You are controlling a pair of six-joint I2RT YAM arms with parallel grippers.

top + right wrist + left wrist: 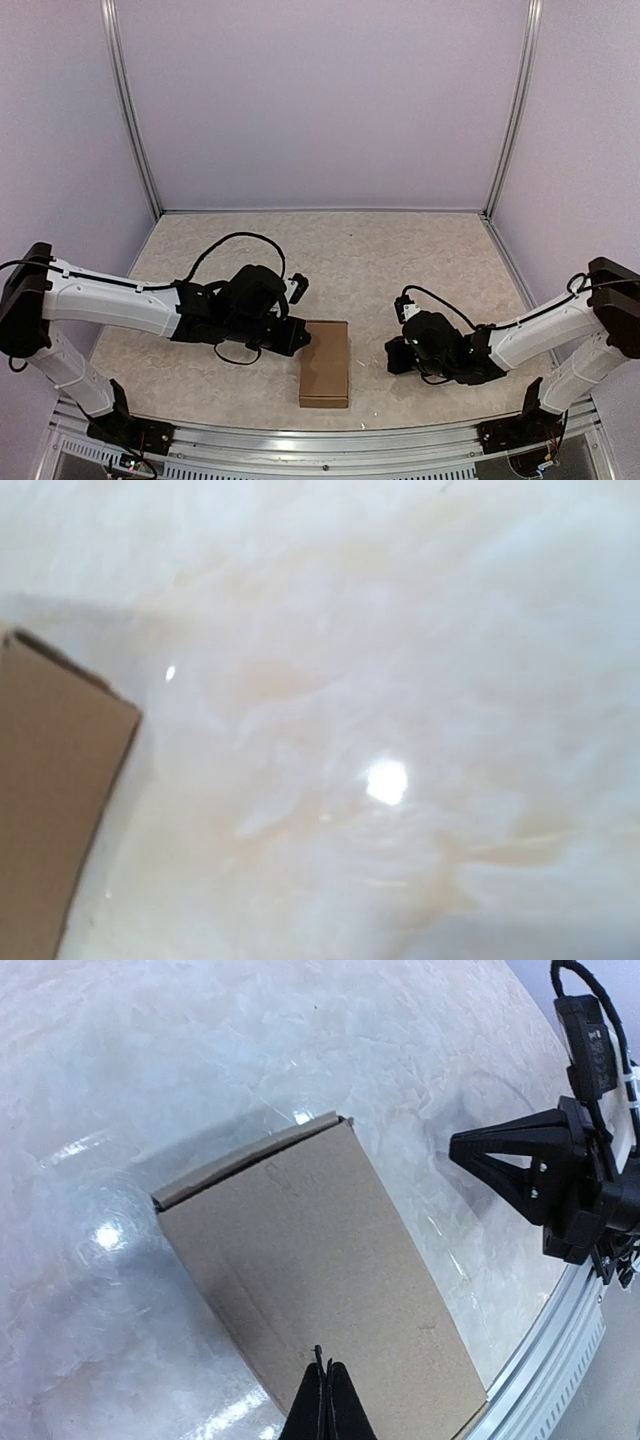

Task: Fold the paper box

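The paper box [325, 362] is a closed brown oblong box lying flat near the table's front edge, between the two arms. My left gripper [303, 340] is shut with nothing in it, its tip at the box's left edge. In the left wrist view the shut fingertips [327, 1380] hang over the box's top face [310, 1250]. My right gripper [392, 357] is low over the table a little to the right of the box and apart from it. Its black fingers [500, 1155] come together to a point. The right wrist view shows only a corner of the box [50, 800], not the fingers.
A metal rail [320, 440] runs along the table's near edge, just past the box's near end [560, 1360]. Pale walls with upright metal posts [135, 130] enclose the marbled tabletop [350, 260]. Black cables loop over both wrists.
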